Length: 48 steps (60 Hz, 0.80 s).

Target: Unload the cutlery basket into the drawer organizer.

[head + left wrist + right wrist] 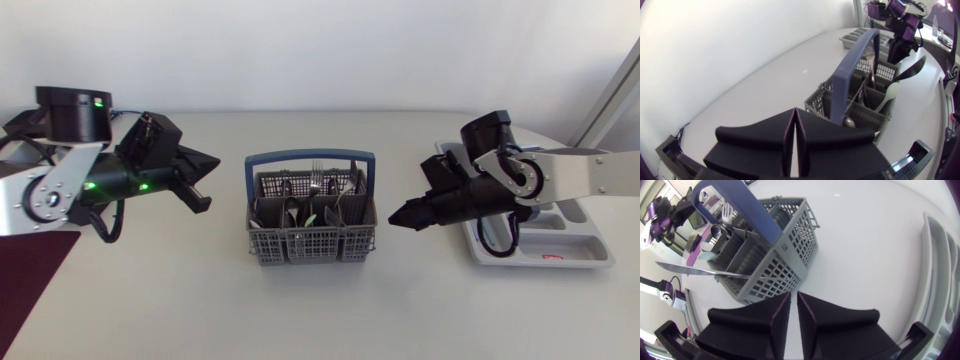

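The grey cutlery basket (pixel 311 238) with a blue handle (pixel 310 158) stands mid-table and holds forks, spoons and knives. My left gripper (pixel 207 172) hovers to its left, shut and empty; in the left wrist view its fingertips (pixel 795 114) press together just short of the basket (pixel 860 102). My right gripper (pixel 399 217) points at the basket's right side. In the right wrist view its fingers (pixel 793 297) stand a sliver apart with nothing between them, the basket (pixel 772 260) just ahead. The white drawer organizer (pixel 590 262) lies at the right under my right arm.
A dark maroon mat (pixel 30 275) lies at the table's left front corner. A knife blade (pixel 695 270) sticks out sideways over the basket's rim. The organizer's compartments (pixel 940 250) lie beside my right gripper.
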Tool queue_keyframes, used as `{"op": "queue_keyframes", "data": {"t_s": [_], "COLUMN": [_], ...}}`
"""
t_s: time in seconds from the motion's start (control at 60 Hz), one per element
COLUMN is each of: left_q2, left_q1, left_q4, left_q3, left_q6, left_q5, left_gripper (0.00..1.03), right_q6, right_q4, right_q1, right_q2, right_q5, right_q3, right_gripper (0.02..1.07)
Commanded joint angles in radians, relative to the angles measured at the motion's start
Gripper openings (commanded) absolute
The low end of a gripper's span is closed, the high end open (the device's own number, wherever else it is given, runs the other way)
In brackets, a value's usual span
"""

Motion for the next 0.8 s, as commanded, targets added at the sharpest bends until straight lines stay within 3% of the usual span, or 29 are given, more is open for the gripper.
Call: {"op": "queue_keyframes", "data": {"t_s": [0.0, 0.2, 0.383, 0.45, 0.783], "left_q2": [-0.106, -0.173, -0.156, -0.123, 0.025], "left_q1": [-0.061, -0.277, -0.482, -0.564, -0.723], "left_q4": [-0.067, -0.210, -0.213, -0.200, -0.136], "left_q3": [-0.048, -0.024, -0.015, -0.013, 0.022], "left_q6": [-0.041, -0.146, -0.196, -0.207, -0.250], "left_q5": [0.007, -0.061, -0.196, -0.266, -0.412], "left_gripper": [0.06, 0.26, 0.29, 0.30, 0.30], "right_q6": [-0.024, -0.025, -0.031, -0.036, -0.056], "right_q4": [-0.001, -0.004, -0.010, -0.016, -0.016], "right_q1": [-0.012, -0.013, -0.029, -0.043, -0.072], "right_q2": [-0.040, -0.120, -0.183, -0.208, -0.226], "right_q5": [0.005, 0.005, 0.005, 0.003, -0.014], "right_q3": [-0.039, -0.091, -0.128, -0.141, -0.168], "right_gripper": [0.25, 0.48, 0.55, 0.63, 0.65]}}
